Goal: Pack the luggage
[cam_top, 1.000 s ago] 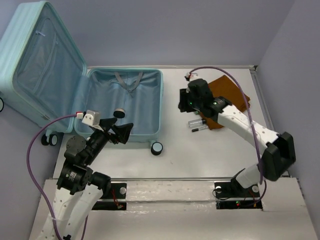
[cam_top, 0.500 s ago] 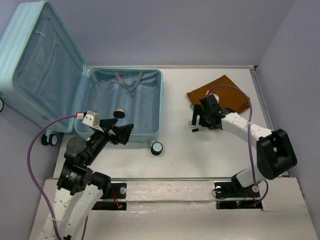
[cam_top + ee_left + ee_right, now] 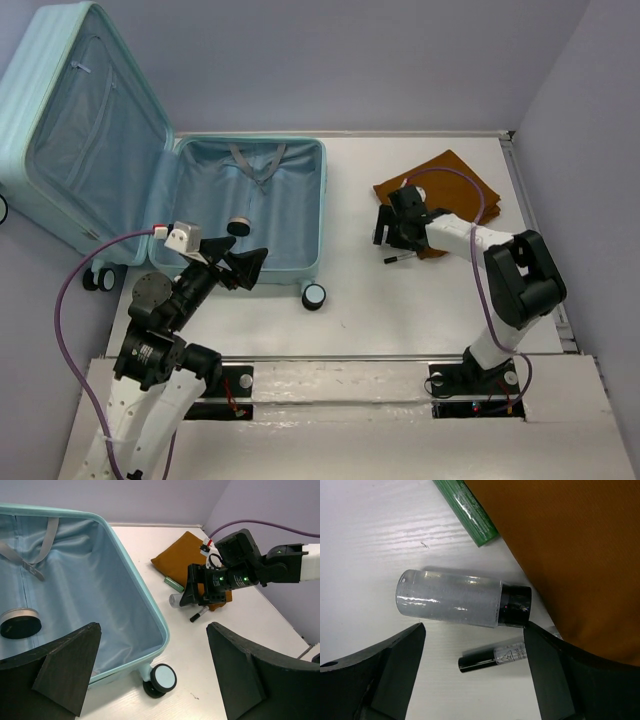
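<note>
On the white worktop [image 3: 400,310] the open luggage [image 3: 200,200] is lying at nine o'clock. At three o'clock the right hand [image 3: 390,230] is hanging spread over a clear bottle [image 3: 450,598]; I think pinching it comes next. The left hand [image 3: 235,262] is spreading wide too.

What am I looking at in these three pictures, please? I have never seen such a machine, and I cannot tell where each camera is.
These are two robot arms bolted to a white table. One picture looks down from above; the other two come from a small camera on each wrist, so the black wedges are that arm's own fingers. The left fingers are open, near the open luggage, which holds one round tin. The right fingers are open over a clear bottle, which lies beside a green tube, a thin pen and a brown cloth. Nothing is held.
</note>
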You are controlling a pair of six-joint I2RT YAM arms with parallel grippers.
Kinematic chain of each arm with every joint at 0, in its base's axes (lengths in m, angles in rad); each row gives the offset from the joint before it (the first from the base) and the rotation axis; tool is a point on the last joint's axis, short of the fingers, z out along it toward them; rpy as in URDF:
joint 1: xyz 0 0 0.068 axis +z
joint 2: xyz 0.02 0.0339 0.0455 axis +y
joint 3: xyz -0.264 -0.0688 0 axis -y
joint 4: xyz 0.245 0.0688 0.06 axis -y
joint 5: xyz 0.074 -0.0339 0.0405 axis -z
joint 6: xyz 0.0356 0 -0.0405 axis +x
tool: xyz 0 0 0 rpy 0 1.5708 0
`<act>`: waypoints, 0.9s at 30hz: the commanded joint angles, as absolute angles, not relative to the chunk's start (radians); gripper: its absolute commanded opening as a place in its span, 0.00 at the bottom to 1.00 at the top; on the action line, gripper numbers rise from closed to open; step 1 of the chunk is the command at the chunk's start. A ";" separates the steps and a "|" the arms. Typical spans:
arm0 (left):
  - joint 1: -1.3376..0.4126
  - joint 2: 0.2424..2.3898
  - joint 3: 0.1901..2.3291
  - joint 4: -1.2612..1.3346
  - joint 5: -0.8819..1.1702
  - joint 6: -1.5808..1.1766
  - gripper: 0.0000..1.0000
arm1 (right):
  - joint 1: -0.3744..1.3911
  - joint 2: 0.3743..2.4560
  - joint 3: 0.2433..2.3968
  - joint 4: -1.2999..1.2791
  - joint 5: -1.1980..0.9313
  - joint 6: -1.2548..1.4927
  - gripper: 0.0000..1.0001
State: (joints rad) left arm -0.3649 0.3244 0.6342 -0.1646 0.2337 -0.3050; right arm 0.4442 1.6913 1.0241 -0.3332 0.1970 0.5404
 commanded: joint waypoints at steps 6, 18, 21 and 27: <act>-0.368 0.318 0.627 -0.117 0.258 -0.307 0.99 | 0.437 1.730 1.066 -0.284 0.216 0.519 0.87; -0.368 0.333 0.627 -0.114 0.262 -0.305 0.99 | 0.437 1.581 1.160 -0.512 0.149 0.215 0.89; -0.368 0.341 0.626 -0.114 0.262 -0.305 0.99 | 0.437 1.658 1.222 -0.528 0.050 0.122 0.88; -0.368 0.344 0.626 -0.115 0.258 -0.307 0.99 | 0.437 1.833 1.356 -0.563 0.014 -0.029 0.86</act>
State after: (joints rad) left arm -0.3649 0.3370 0.6342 -0.1619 0.2401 -0.3050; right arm 0.4442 1.7321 1.2648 -0.5060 0.0681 0.1352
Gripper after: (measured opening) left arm 0.990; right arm 0.862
